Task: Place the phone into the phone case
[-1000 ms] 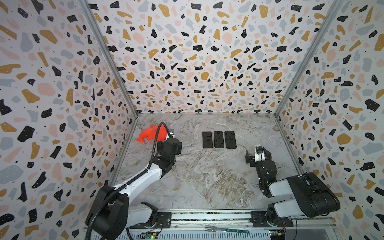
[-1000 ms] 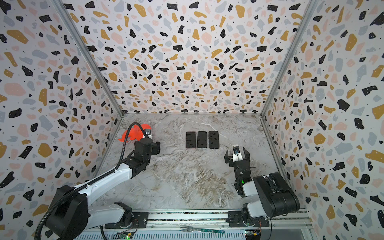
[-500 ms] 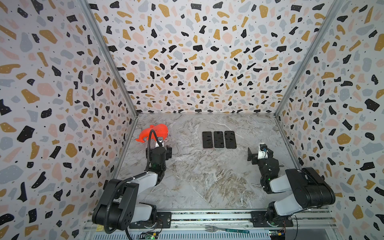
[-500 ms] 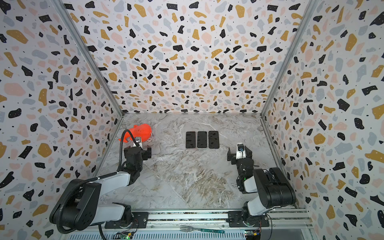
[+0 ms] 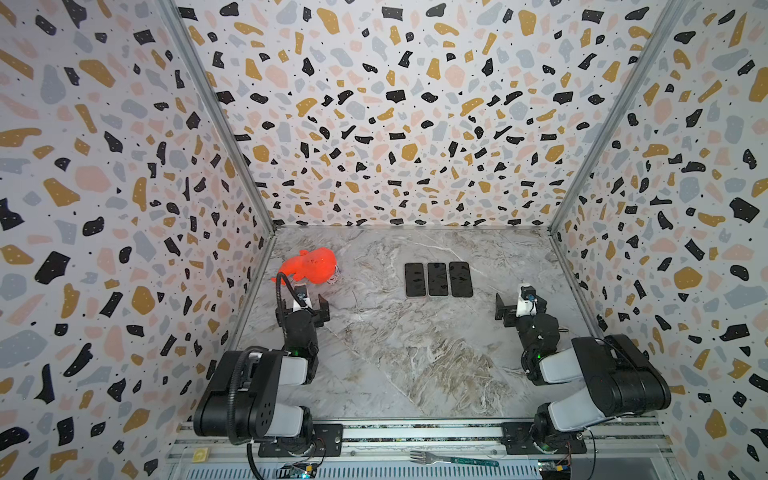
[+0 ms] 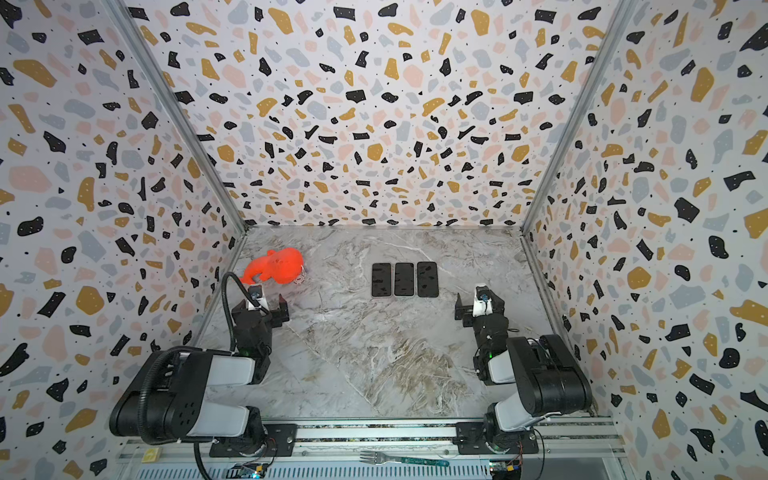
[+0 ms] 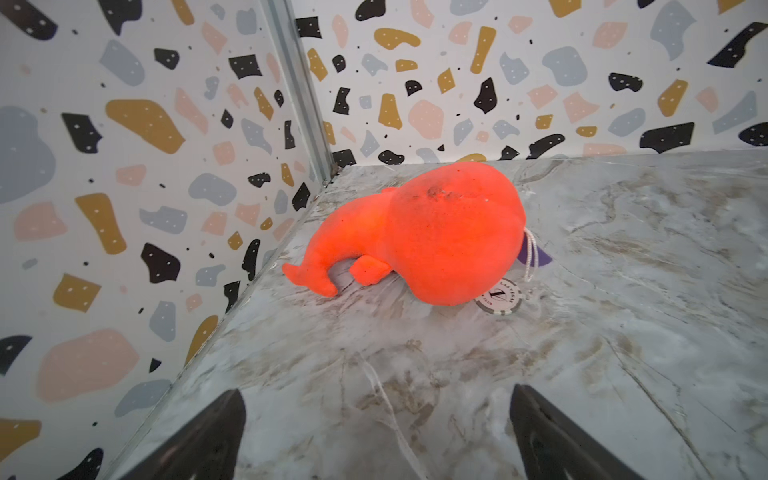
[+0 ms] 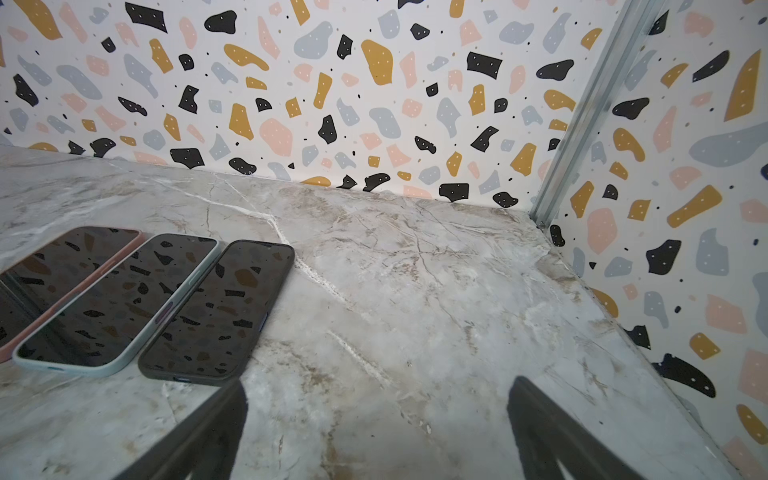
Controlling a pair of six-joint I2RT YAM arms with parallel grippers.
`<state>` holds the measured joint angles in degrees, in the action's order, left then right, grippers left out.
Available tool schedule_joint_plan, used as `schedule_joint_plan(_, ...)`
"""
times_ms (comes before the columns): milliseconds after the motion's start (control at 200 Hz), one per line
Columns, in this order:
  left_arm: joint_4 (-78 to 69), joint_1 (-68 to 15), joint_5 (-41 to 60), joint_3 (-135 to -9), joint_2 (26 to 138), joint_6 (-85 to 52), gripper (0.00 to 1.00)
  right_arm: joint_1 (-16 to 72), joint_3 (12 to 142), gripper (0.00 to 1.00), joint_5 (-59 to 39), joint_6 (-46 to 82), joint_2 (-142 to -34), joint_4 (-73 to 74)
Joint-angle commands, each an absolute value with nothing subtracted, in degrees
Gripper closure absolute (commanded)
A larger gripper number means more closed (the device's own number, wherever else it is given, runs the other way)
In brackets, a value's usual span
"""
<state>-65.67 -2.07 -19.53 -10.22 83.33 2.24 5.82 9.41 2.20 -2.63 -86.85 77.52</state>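
Note:
Three phones lie side by side, screens up, at the back middle of the marble floor. Each has a case rim around it: a pink one (image 5: 415,279) (image 8: 62,270), a pale green one (image 5: 437,279) (image 8: 120,299) and a dark grey one (image 5: 460,279) (image 8: 220,307). My left gripper (image 5: 302,309) (image 7: 376,390) stands open and empty near the left wall, well left of the phones. My right gripper (image 5: 520,309) (image 8: 377,381) is open and empty too, just right of and nearer than the dark grey phone. Neither gripper touches a phone.
An orange plush toy (image 5: 309,266) (image 7: 415,232) lies in the back left corner, just beyond my left gripper, with a poker chip (image 7: 498,297) at its edge. Patterned walls close three sides. A fork (image 5: 453,459) rests on the front rail.
The left arm has folded back toward the front rail. The left gripper has drawn away from the orange toy and the right gripper has barely moved. Both stayed open.

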Motion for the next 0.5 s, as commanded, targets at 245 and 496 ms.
schedule_joint_plan(245, -69.72, -0.58, -19.71, -12.75, 84.77, -0.78, 0.0, 3.5, 11.42, 0.01, -2.43, -1.02, -86.74, 74.41)
schedule_joint_plan(496, -68.79, -0.56, -19.92, -13.11, 84.72, -0.81, 0.0, 3.08, 14.5, 0.01, -4.42, -1.35, -88.6, 70.35)
